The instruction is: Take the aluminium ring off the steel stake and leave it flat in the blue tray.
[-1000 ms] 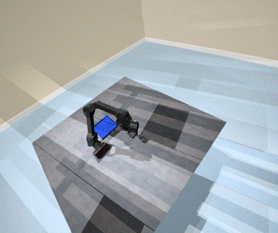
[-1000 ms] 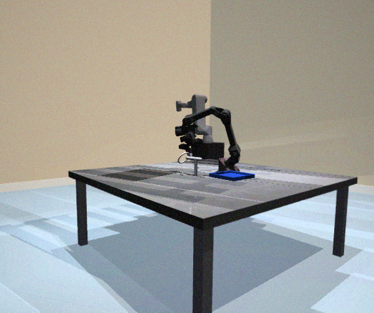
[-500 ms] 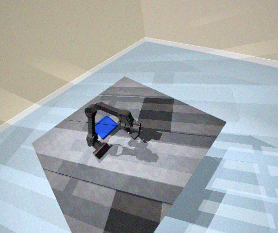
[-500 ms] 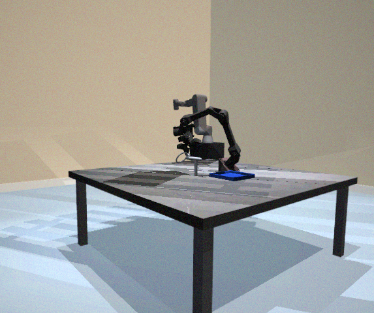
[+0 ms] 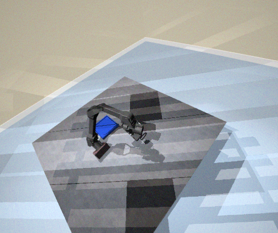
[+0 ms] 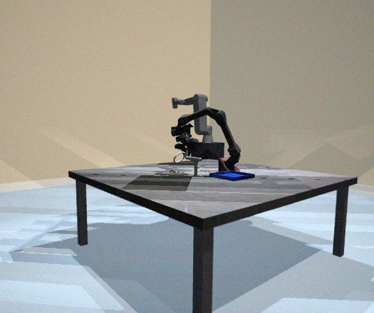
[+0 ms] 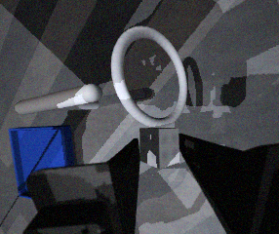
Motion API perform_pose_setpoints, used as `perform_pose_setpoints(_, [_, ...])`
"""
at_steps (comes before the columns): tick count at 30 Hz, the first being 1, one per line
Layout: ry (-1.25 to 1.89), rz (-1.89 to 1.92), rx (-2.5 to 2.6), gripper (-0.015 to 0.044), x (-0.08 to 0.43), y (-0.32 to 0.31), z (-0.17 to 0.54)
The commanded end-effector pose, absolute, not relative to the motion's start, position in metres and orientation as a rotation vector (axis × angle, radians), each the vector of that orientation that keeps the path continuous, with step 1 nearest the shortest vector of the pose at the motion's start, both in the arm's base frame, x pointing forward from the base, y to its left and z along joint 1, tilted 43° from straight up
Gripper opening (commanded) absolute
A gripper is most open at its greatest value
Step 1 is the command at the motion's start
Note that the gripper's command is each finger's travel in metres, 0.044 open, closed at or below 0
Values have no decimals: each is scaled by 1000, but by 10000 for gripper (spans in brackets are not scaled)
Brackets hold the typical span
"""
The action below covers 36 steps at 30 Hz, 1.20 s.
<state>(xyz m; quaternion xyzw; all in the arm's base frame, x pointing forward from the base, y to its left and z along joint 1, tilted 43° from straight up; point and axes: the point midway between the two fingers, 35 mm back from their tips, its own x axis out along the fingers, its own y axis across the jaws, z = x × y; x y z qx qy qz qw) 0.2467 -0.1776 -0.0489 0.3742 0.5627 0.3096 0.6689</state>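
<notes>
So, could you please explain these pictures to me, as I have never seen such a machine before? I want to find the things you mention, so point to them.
It is one dark jointed arm on a table (image 6: 203, 223). The top picture looks down from above, the exterior one from beyond a table corner, and the wrist one along the gripper (image 5: 137, 138) (image 6: 180, 150) (image 7: 157, 140).

The gripper is shut on the small tab of an aluminium ring (image 6: 179, 157) (image 7: 182, 85), held up off the table. The ring looks free of the steel stake (image 6: 195, 168) with its cross-bar (image 7: 57, 98). A blue tray (image 5: 106, 126) (image 6: 232, 175) (image 7: 41, 148) lies nearby.
</notes>
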Motion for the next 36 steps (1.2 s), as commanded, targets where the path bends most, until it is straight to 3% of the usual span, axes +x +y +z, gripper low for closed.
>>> perform_pose_setpoints(1, [1265,697,833,0,253,-181,-49])
perform_pose_setpoints(36, [1262,696,830,0,312,-182,-50])
